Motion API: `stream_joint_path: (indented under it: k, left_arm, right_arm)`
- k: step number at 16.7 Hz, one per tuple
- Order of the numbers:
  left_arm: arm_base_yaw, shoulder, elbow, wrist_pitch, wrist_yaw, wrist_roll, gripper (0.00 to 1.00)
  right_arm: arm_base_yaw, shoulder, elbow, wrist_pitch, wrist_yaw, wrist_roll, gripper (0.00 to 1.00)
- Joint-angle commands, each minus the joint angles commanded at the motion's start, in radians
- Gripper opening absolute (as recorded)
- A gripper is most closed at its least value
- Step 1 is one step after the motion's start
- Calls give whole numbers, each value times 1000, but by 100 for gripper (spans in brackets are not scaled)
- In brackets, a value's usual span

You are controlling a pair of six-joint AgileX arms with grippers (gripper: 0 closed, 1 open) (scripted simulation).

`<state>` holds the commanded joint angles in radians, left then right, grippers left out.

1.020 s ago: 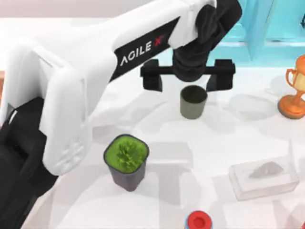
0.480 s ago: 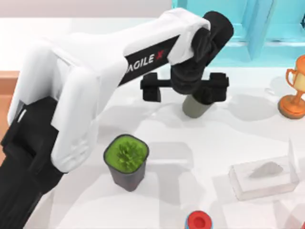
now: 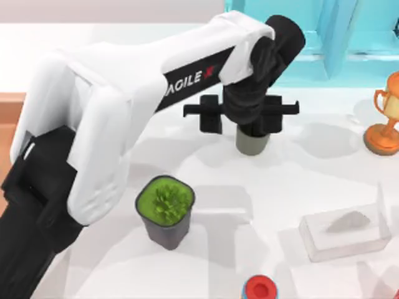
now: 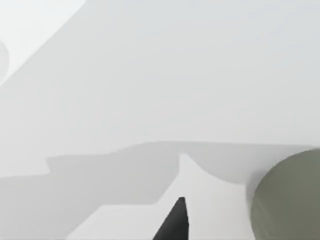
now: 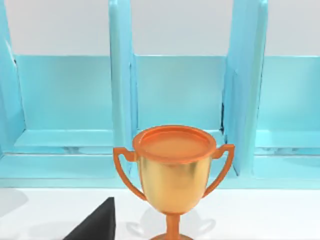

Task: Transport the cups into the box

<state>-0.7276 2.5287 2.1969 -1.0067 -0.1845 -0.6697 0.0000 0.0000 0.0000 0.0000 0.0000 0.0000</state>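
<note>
Near the back of the tabletop (image 3: 299,187), just in front of the light-blue shelf frame (image 3: 349,37), the left claw (image 3: 242,115) hangs directly over an olive-grey cup (image 3: 252,140). Its two dark fingers are partly closed and closing, one well out to the left of the cup and the other inside the cup's mouth, and the claw grips nothing yet. The wrist body covers the cup's mouth in the top view, and the lower wall of the cup shows beneath it. From the left wrist view, the cup (image 4: 290,200) sits at the edge with one finger tip (image 4: 175,220) beside it, apart from the wall.

The step in hand looks like the grasp of this cup. To do it well, the claw should be centred so both fingers bracket the cup's wall evenly; at present it seems offset toward the left, and closing from here might nudge the cup sideways. The fingers should reach below the rim before closing fully, because the wall tapers and a high pinch may slip. A straight lift would keep the cup upright.

An edge of the orange-brown box (image 3: 7,109) shows at the far left of the tabletop, so the carry probably runs leftward, past the potted plant (image 3: 165,208).

The right wrist view faces a gold trophy (image 5: 174,175) before the shelf; whether the right claw is spread or clenched cannot be told.
</note>
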Motion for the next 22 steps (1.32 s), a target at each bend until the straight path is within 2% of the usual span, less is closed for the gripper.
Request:
stream_joint_path:
  k: [5,6,16,22]
  left_arm:
    - [0,0,0,0,0,0,2]
    - [0,0,0,0,0,0,0]
    - [5,-18,-11,-8,0,13,0]
    - [127,-264,-134,-93,27,127,0]
  right_arm:
    - [0,0,0,0,0,0,100]
    - [0,0,0,0,0,0,100]
    - [0,0,0,0,0,0,100]
    - [0,0,0,0,0,0,100]
